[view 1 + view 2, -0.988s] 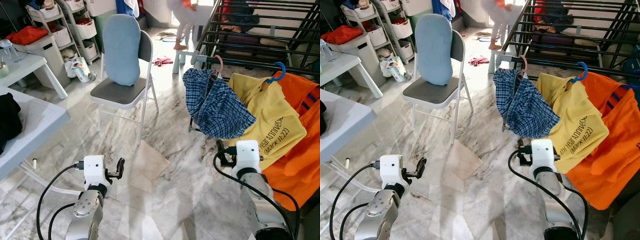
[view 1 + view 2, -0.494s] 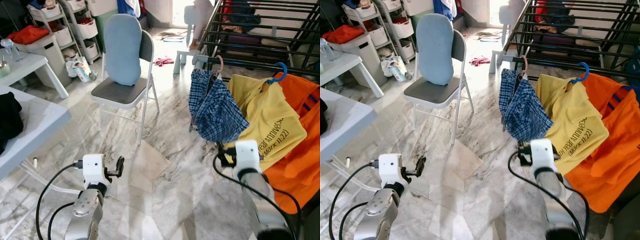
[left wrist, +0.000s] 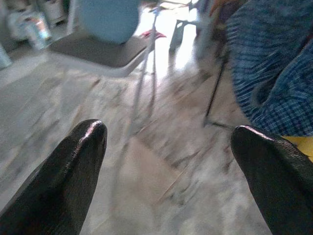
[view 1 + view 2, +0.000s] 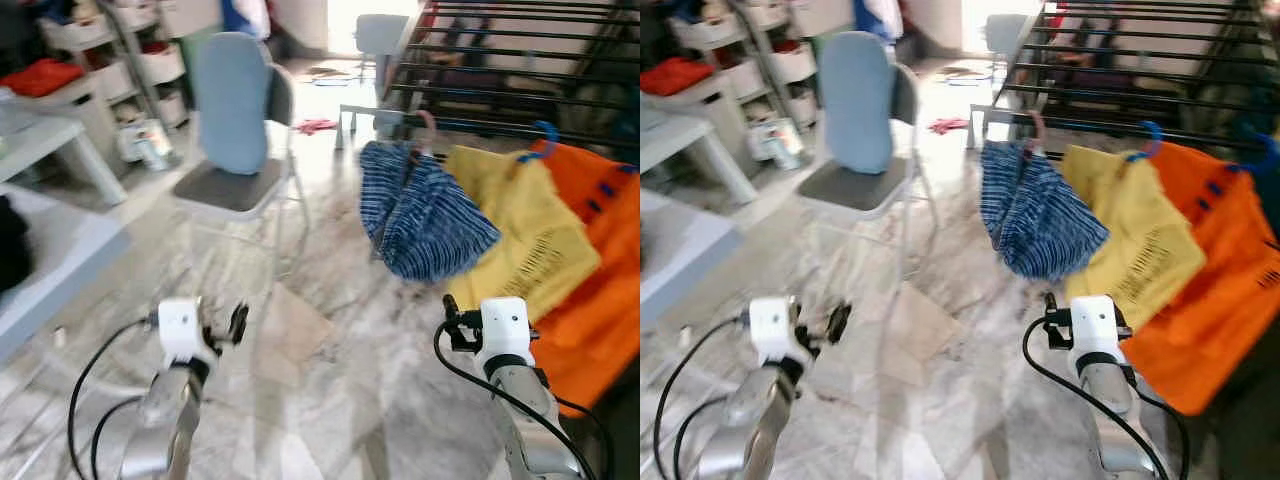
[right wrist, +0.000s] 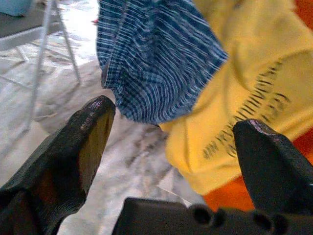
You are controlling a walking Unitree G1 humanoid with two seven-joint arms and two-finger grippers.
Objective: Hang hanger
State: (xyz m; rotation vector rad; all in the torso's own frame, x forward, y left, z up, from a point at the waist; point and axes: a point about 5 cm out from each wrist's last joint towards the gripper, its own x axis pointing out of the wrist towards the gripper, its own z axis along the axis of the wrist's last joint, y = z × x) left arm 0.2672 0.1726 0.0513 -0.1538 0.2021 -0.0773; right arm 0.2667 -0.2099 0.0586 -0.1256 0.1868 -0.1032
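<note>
On the black drying rack (image 4: 480, 95) at about 1 o'clock in the left eye view hang a blue checked garment (image 4: 420, 205) on a pink hanger (image 4: 428, 125), a yellow shirt (image 4: 520, 230) on a blue hanger (image 4: 545, 135) and an orange garment (image 4: 600, 260). The picture is blurred. The folding chair (image 4: 235, 150) stands at 11 o'clock, a grey tabletop (image 4: 45, 270) at 9.

In the right eye view, the left claw (image 4: 837, 322) and right claw (image 4: 1048, 322) ride low over the marble floor (image 4: 950, 400).

The left wrist view shows its fingers (image 3: 73, 161) spread wide on nothing.

The right wrist view shows fingers (image 5: 83, 137) likewise wide and empty, facing the checked cloth. Both claws being empty, the hanging looks largely done; to do this step well, settle the view before any reach, and aim for a hook, not cloth.
</note>
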